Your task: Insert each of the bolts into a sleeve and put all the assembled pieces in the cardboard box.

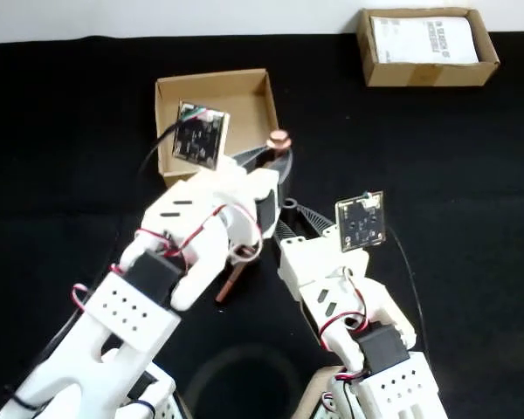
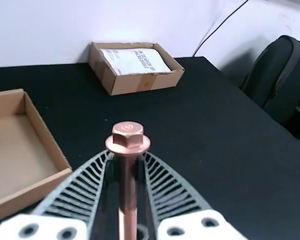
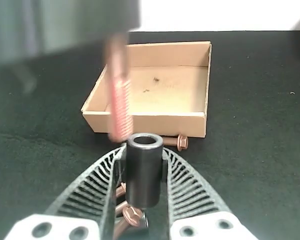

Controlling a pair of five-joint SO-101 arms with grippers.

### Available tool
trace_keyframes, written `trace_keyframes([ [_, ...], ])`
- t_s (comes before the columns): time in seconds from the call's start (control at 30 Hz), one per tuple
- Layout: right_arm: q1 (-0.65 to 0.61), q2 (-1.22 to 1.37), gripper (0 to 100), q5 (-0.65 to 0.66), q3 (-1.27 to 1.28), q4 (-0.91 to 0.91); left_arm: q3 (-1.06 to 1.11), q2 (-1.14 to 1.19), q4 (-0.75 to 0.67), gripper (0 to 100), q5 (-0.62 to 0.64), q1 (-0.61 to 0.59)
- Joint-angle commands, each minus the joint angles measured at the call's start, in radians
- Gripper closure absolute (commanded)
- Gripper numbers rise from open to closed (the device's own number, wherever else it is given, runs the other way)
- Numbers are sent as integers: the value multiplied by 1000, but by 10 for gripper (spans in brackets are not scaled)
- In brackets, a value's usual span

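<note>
A black table (image 1: 472, 175) fills the scene, and a white wall (image 1: 157, 17) runs along its far edge. To the far right of the table we see a dark bag (image 2: 280, 75). An open cardboard box (image 1: 214, 96) sits far and left of centre. A second box (image 1: 428, 72), holding a printed booklet (image 1: 424, 39), sits at the far right corner.

The left gripper (image 2: 126, 156) is clamped on a copper bolt (image 2: 127, 140). Its ribbed fingers (image 2: 90, 180) press the shank from both sides just under the flanged hexagonal head, which stands clear above the fingertips. We find this bolt just right of the cardboard box, held above the table.

The right gripper (image 3: 144, 150) grasps a black sleeve (image 3: 144, 175). Its jaws are parted only by the sleeve's width, and the open bore faces up. The sleeve is near the table's centre, on the near side of the cardboard box.

The bolt's threaded end hangs just beside the left of the sleeve's mouth. We cannot tell whether the two touch.

One loose bolt (image 3: 174, 141) lies along the box's near wall. More bolts (image 3: 131, 214) lie on the table below the right gripper.
</note>
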Motion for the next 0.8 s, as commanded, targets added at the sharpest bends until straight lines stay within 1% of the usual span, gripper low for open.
trace_keyframes([
  [0.0, -5, -13, 991, -8, -5, -21, -94, 35, -25, 992, 2, 13],
  [0.2, -5, -12, 991, -8, 4, -21, -136, 53, -20, 992, -2, 51],
  [0.4, -4, -12, 991, -8, 4, -21, -128, 58, -18, 992, -2, 53],
  [0.77, -4, -13, 991, -8, 1, -21, -56, 58, -26, 992, -5, 47],
])
